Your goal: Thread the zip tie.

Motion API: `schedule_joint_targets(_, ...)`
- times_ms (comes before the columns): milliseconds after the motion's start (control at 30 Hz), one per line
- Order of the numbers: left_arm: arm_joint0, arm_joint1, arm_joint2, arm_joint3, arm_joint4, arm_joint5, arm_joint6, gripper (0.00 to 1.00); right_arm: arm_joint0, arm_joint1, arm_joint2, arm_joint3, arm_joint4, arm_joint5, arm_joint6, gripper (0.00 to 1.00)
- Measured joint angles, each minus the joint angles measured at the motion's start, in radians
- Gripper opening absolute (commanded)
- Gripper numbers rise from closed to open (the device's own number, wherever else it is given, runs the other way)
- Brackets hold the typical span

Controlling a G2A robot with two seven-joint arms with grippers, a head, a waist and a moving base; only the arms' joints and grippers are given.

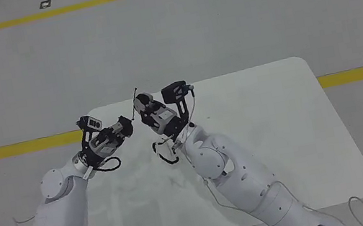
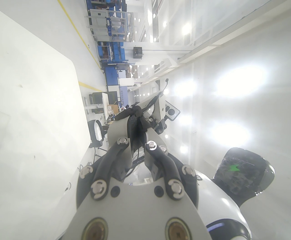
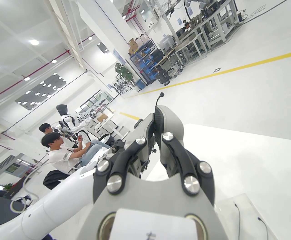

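A thin black zip tie (image 1: 135, 98) is held in the air over the far left part of the white table (image 1: 281, 139). My right gripper (image 1: 141, 106) is shut on it. In the right wrist view the fingers (image 3: 169, 120) press together and the tie's head end (image 3: 159, 97) pokes out beyond the right gripper (image 3: 156, 116). My left gripper (image 1: 125, 125) sits close beside the right one, tips nearly touching it. In the left wrist view the left gripper (image 2: 136, 118) is shut on a black strip that looks like the tie's other end, and the zip tie's head (image 2: 166, 81) shows beyond.
Two spare zip ties (image 3: 237, 211) lie on a clear sheet on the table near the right arm. The table's far edge (image 1: 219, 77) runs just behind the grippers. Wide bare tabletop lies to the right and toward the robot.
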Motion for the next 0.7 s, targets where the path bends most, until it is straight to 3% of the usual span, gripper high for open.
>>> schedule_joint_targets(700, 0.0, 0.0, 0.0, 0.0, 0.0, 0.0, 0.0, 0.0, 0.006, 0.003, -0.005, 0.008, 0.0, 0.006, -0.01, 0.0)
